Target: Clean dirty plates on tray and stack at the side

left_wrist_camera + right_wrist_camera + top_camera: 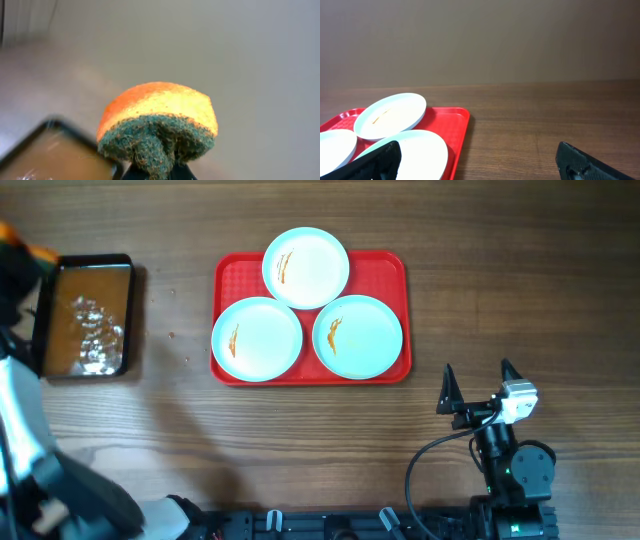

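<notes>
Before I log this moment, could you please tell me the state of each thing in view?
far plate: streaked orange, overhanging the tray's far edge
left plate: streaked orange, on tray
right plate: streaked orange, on tray
tray: carrying all three plates, unstacked
black pan: holding brownish water
sponge: pinched, folded
left gripper: jaws shut on sponge
right gripper: jaws open, empty
</notes>
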